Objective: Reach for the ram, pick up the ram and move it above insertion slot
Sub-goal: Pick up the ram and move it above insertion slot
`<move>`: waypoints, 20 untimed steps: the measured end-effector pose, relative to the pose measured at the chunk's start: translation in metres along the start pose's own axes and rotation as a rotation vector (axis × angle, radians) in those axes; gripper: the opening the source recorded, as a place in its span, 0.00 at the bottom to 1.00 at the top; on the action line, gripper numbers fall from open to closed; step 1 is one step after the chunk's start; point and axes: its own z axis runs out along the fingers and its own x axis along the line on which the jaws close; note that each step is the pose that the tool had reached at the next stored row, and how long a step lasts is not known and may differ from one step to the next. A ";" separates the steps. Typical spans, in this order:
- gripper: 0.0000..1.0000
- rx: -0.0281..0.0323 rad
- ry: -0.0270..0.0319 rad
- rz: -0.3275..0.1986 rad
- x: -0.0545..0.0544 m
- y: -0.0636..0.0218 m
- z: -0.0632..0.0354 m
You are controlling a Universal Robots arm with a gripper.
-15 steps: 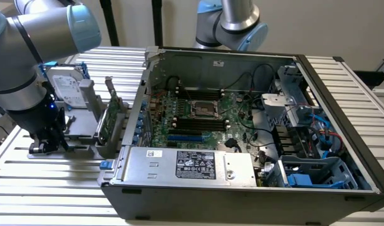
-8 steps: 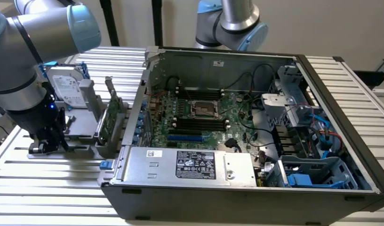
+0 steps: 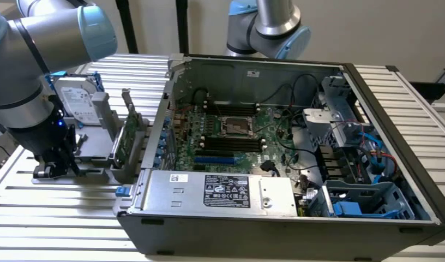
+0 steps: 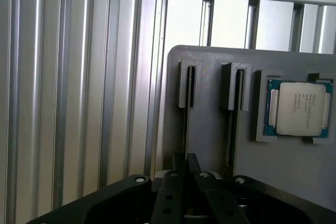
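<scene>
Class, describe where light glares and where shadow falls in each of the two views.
Exterior view: the table shines pale under even light; inside the computer case it is dimmer. Wrist view: glare whitens the table beyond the grey holder, the processor lid gleams, the fingers stand dark in the foreground.

I work in a robotics lab: a ribbed aluminium table [image 3: 55, 218] carries an opened desktop computer case [image 3: 281, 234] baring its motherboard [image 3: 230, 128]. A grey parts fixture [image 3: 91, 172] stands by the table's edge at the exterior view's left, and a second robot arm [image 3: 274, 27] stands behind.

Matt plastic holder [image 4: 210, 129], ribbed metal table [image 4: 79, 103]
</scene>
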 end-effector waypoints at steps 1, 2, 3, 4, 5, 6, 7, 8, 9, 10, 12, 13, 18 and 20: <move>0.14 0.0000 -0.0001 0.000 0.000 0.0000 0.0000; 0.14 0.0000 -0.0001 0.000 0.000 0.0000 0.0000; 0.14 0.0000 0.0000 0.000 0.000 0.0000 0.0000; 0.14 0.0000 0.0000 0.000 0.000 0.0000 0.0000; 0.14 0.0001 -0.0001 0.000 0.000 0.0000 0.0000; 0.14 0.0001 -0.0001 0.000 0.000 0.0000 -0.0003; 0.14 0.0000 -0.0001 0.000 0.000 0.0001 -0.0010; 0.14 -0.0001 0.0000 0.000 0.000 0.0001 -0.0022; 0.14 0.0000 -0.0003 0.000 0.000 0.0001 -0.0040; 0.14 -0.0002 -0.0006 0.000 0.000 0.0002 -0.0063; 0.14 -0.0008 -0.0012 0.000 0.000 0.0002 -0.0129; 0.14 -0.0010 -0.0016 0.000 0.000 0.0003 -0.0170; 0.14 -0.0013 -0.0026 0.000 0.000 0.0000 -0.0395; 0.14 -0.0013 -0.0027 0.000 0.000 -0.0014 -0.0487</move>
